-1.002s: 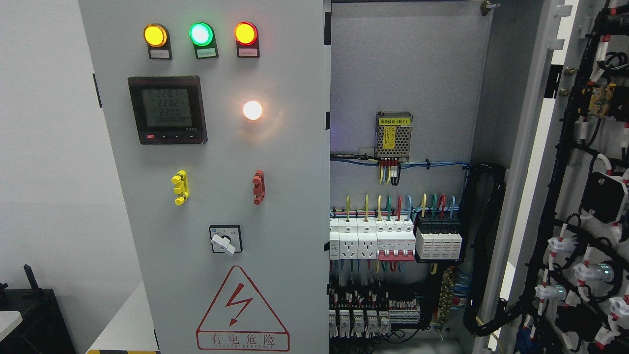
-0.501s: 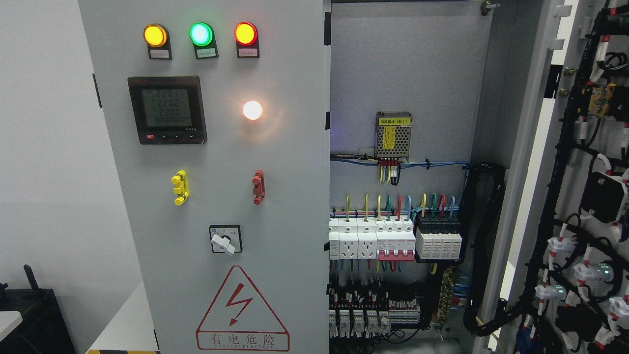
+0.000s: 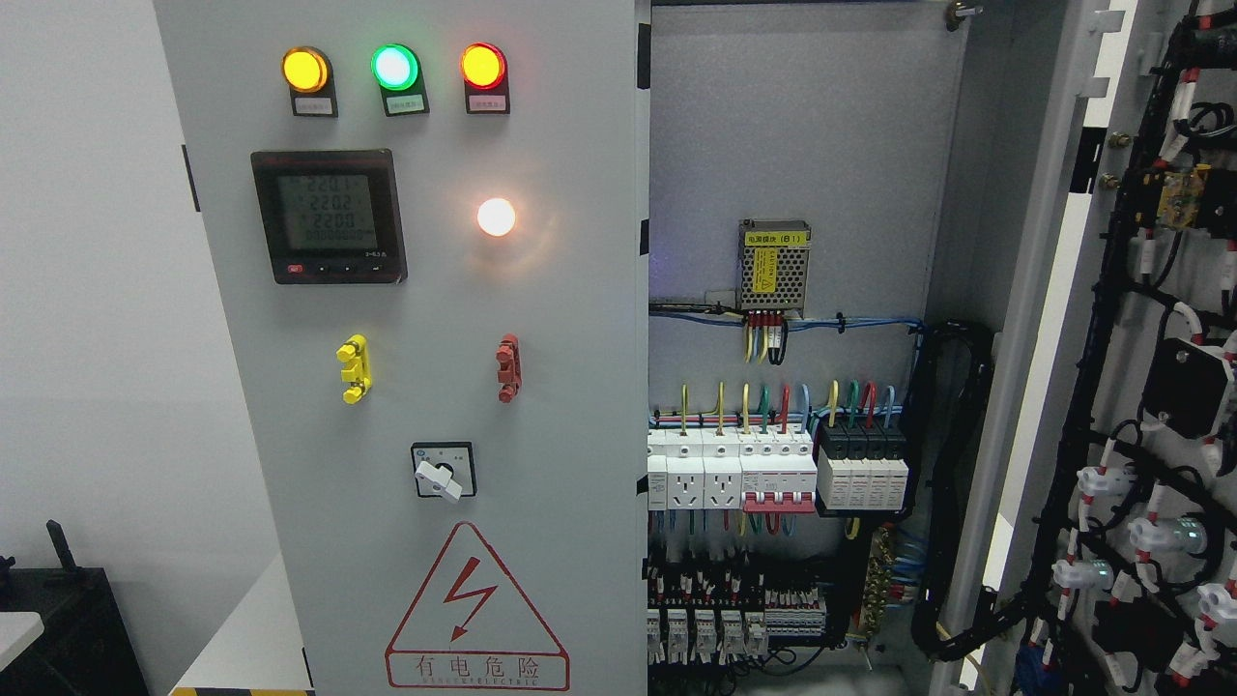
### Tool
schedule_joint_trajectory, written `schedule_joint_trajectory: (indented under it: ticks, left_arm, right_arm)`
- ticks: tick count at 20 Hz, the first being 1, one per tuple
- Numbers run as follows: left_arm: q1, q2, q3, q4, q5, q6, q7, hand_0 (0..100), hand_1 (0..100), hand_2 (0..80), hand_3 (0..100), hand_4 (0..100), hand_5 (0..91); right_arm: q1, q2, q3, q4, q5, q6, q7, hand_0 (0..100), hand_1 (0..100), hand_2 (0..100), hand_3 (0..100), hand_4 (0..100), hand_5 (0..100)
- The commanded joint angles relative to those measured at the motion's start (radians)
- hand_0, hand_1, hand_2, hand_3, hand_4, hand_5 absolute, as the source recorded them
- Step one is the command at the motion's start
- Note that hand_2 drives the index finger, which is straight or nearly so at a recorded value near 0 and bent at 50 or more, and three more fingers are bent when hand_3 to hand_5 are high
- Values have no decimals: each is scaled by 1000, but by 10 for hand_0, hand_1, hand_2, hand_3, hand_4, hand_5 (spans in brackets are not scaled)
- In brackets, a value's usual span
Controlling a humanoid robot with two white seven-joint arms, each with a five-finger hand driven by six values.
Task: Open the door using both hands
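No robot arm or hand shows in the head view, so the state of the fingers cannot be told, and where the doors lie relative to them cannot be told either. The left door (image 3: 425,387) of the grey cabinet is closed and fills the middle left of the picture; its top and bottom are cut off by the frame. It carries three lit lamps (image 3: 393,67) in yellow, green and red, a meter (image 3: 329,216) with small digits that are hard to read, one white lamp (image 3: 496,217), a yellow handle (image 3: 354,368), a red handle (image 3: 508,367), a rotary switch (image 3: 443,471) and a red warning triangle (image 3: 476,609). The right door (image 3: 1150,367) is swung wide open at the right edge and shows its inner side with black cables and white connectors; it is only partly in view. Between the doors the cabinet interior (image 3: 802,126) is open to see, with a small power supply (image 3: 774,268), a row of breakers (image 3: 778,471) under coloured wires, and lower terminals (image 3: 734,619) that are dark and hard to make out. At the far lower left a black object (image 3: 58,619) is cut off by the edge.
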Motion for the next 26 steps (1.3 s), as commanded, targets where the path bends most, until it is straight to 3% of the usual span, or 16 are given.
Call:
schedule_joint_trajectory:
  ticks: [1,5,12,16,26]
  left_arm:
    - [-25,-153,200,237,-200,-23,9,0,0,0,0,43,0]
    - [-33,-162,210,241,-231,-26,29,0,0,0,0,43,0]
    - [-34,-173,421,255,-453,-26,46,0,0,0,0,43,0]
    - [-34,-178,524,255,-548,-22,44,0,0,0,0,43,0]
    - [-34,-178,613,257,-574,-9,42,0,0,0,0,43,0]
  right_arm:
    - [0,0,0,0,-1,1,1,0,0,0,0,0,0]
    - [0,0,0,0,0,1,1,0,0,0,0,0,0]
    - [0,0,0,0,0,1,1,0,0,0,0,0,0]
    - [0,0,0,0,0,1,-1,0,0,0,0,0,0]
    - [6,0,-2,-4,-4,0,1,0,0,0,0,0,0]
